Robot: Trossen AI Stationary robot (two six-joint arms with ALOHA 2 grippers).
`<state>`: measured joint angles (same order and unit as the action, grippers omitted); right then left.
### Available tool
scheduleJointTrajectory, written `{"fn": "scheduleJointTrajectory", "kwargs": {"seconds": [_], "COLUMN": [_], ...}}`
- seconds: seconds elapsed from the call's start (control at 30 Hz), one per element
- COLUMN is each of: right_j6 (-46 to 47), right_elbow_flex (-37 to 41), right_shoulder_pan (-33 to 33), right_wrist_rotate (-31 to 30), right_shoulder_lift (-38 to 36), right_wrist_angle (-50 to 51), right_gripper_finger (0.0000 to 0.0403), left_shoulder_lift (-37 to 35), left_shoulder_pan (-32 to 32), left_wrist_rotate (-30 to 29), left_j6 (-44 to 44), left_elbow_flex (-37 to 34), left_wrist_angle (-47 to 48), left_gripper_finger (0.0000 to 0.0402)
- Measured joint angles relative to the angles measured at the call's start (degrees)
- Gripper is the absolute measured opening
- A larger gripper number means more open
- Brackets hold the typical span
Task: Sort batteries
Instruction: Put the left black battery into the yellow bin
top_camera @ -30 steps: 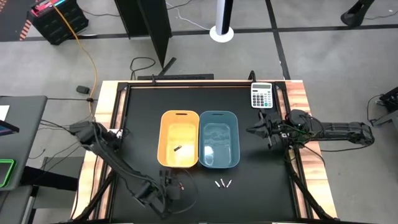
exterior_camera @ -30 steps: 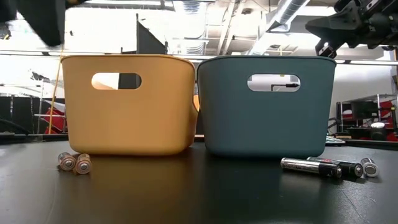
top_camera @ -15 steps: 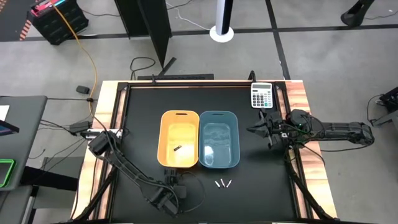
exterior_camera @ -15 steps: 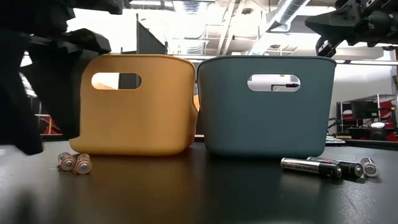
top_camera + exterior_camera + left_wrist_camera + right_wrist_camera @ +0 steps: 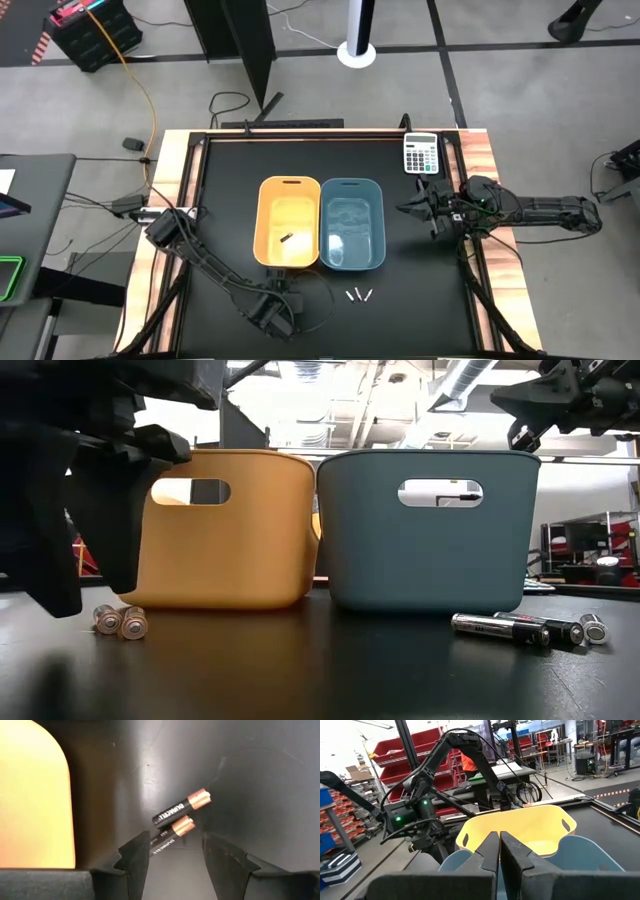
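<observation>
Two dark batteries with copper ends (image 5: pixel 181 809) lie side by side on the black table, in front of the yellow bin's (image 5: pixel 263 215) near wall; the low view shows them end-on (image 5: pixel 120 622). My left gripper (image 5: pixel 172 852) is open and low over the table, its fingers on either side of the nearer battery (image 5: pixel 172 834). One dark battery (image 5: pixel 285 238) lies inside the yellow bin. Three more batteries (image 5: pixel 358 295) lie in front of the blue bin (image 5: pixel 381 215). My right gripper (image 5: pixel 408 211) hovers shut, to the right of the blue bin.
A grey-white calculator (image 5: pixel 421 154) sits at the table's far right corner. The two bins stand side by side mid-table, walls touching. Bare black table lies around them, and wooden edges (image 5: pixel 487 160) border the mat. The left arm's dark bulk (image 5: pixel 90 510) fills the low view's left side.
My left gripper has swung from the table's near left toward the right and lower, closing in on the two dark batteries in front of the yellow bin. In the low view its dark shape has come in from the left. The batteries have not moved.
</observation>
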<state>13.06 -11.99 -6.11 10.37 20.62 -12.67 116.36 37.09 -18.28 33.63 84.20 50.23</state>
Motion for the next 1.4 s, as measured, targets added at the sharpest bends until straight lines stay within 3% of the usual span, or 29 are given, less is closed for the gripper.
{"fn": "scheduleJointTrajectory", "kwargs": {"seconds": [0.47,0.6,1.0,1.4], "right_j6": [0.02,0.02,0.02,0.04], "right_elbow_flex": [0.0,0.0,0.0,0.0], "right_shoulder_pan": [0.0,0.0,0.0,0.0], "right_wrist_rotate": [0.0,0.0,0.0,0.0], "right_shoulder_lift": [0.0,0.0,-0.01,-0.02], "right_wrist_angle": [0.0,0.0,0.0,-0.02], "right_gripper_finger": [0.0033,0.0033,0.0033,0.0033], "left_shoulder_lift": [-0.24,-0.21,-0.13,0.15], "left_shoulder_pan": [-1.25,-1.25,-1.23,-1.42], "left_wrist_rotate": [4.92,4.92,7.71,9.93], "left_j6": [0.74,0.93,0.04,1.22], "left_elbow_flex": [-3.45,-3.48,-3.54,-1.07], "left_wrist_angle": [-1.89,-2.02,-3.59,-2.33], "left_gripper_finger": [0.0173,0.0148,0.0026,0.0012]}}
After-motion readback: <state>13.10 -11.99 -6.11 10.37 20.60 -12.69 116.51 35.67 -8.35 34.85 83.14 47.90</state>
